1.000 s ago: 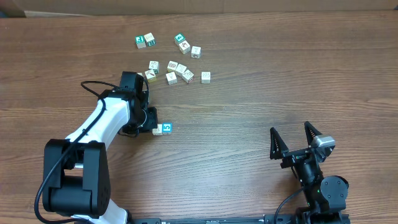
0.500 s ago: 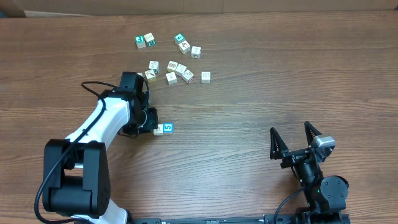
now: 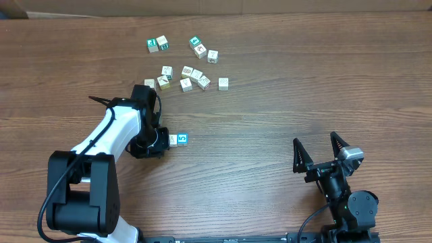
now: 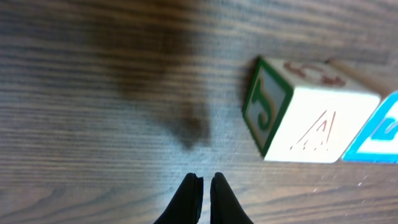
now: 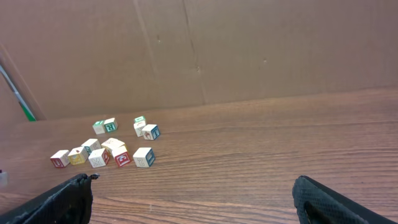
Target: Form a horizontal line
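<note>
Two cubes sit side by side in a short row on the table: a whitish cube (image 3: 173,140) and a blue-faced cube with a white "5" (image 3: 181,139). In the left wrist view the whitish cube (image 4: 311,127) shows a green "J" side and touches the blue cube (image 4: 380,134). My left gripper (image 3: 157,141) is just left of the whitish cube. Its fingers (image 4: 205,182) are shut and empty, apart from the cube. My right gripper (image 3: 322,156) is open and empty at the front right, with its fingers spread wide (image 5: 199,199).
Several loose cubes (image 3: 192,75) lie in a cluster at the back; they also show in the right wrist view (image 5: 109,152). Two green-faced cubes (image 3: 156,44) and another pair (image 3: 197,46) lie behind them. A cardboard wall (image 5: 205,50) stands beyond the table.
My left gripper has moved toward the table's front and now sits level with the two cubes, to their left. The whitish cube has shifted slightly right against the blue cube. The right arm is still.
</note>
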Tool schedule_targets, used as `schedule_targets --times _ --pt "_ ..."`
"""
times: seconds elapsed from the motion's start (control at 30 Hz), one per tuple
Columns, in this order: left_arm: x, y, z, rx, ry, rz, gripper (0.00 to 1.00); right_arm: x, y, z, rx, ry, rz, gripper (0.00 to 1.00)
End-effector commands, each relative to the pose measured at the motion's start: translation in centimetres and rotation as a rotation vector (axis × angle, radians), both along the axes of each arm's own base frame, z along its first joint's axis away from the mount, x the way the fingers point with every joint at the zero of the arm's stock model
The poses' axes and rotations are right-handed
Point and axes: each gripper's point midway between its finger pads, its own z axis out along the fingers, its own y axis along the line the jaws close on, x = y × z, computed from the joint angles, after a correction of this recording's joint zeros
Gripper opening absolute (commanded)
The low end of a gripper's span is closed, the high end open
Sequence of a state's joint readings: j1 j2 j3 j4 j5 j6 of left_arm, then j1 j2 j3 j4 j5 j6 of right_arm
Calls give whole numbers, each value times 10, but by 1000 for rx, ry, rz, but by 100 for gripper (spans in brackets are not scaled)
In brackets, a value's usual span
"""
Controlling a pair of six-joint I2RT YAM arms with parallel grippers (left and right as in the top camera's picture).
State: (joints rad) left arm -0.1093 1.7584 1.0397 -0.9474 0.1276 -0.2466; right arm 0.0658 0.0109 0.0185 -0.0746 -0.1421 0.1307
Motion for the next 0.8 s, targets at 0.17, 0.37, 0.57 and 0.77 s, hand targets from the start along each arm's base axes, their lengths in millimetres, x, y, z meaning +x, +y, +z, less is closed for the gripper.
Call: schedule_targets --times 0.17,0.37,0.57,0.77 --pt "4 -6 -3 -23 -4 74 4 0 -1 -2 2 -1 -3 100" --pt "-1 -15 -13 -28 -12 59 4 0 -1 -2 2 -1 -3 100" --pt "3 -21 -23 -33 -58 43 4 0 -1 -2 2 -2 -3 100" --pt "11 -22 -23 -38 -89 43 4 0 -1 -2 2 -1 -3 100"
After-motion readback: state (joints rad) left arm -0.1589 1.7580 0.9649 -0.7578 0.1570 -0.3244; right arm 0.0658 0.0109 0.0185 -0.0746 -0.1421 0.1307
